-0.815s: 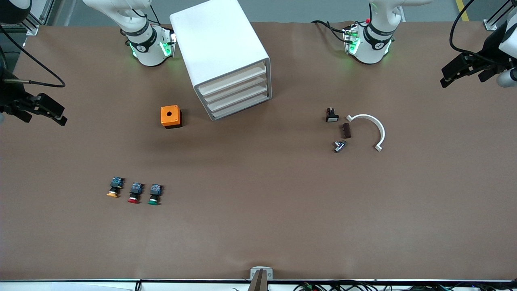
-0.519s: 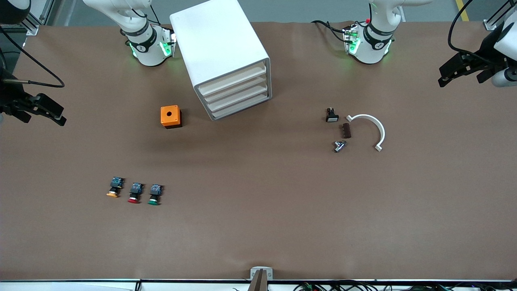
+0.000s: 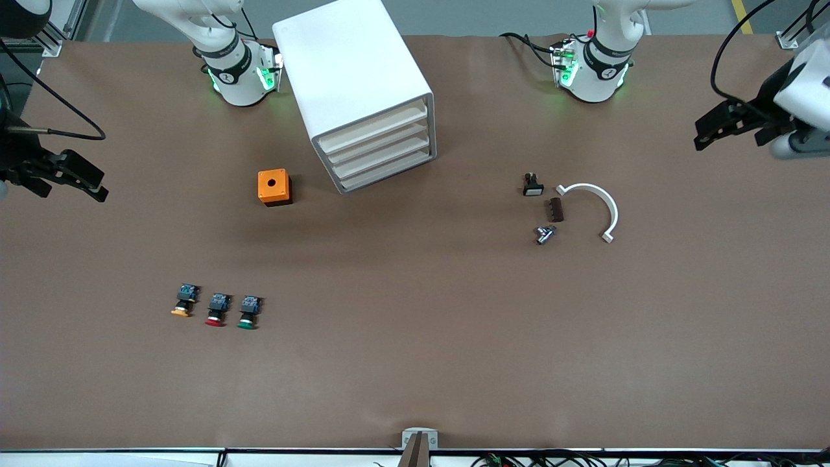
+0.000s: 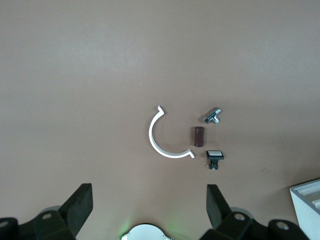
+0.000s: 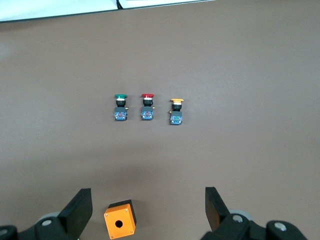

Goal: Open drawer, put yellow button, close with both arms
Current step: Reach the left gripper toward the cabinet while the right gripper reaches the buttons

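We found the drawer (image 3: 371,126) fully in, topmost of three in the white cabinet (image 3: 353,71) that stood between the arms' bases. The yellow button (image 3: 184,301) lay on the table (image 3: 415,363) well nearer the front camera, toward the right arm's end, at the outer end of a row with a red button (image 3: 216,309) beside it and a green button (image 3: 248,312) next. An orange box (image 3: 274,187) sat between that row and the cabinet. Toward the left arm's end lay a white arc (image 3: 595,206), a brown block (image 3: 556,209), a metal fitting (image 3: 545,234) and a small black switch (image 3: 532,185). The right gripper (image 3: 71,176) hung over its table end, fingers wide apart and empty. The left gripper (image 3: 733,124) hung over its own end, likewise spread and empty.
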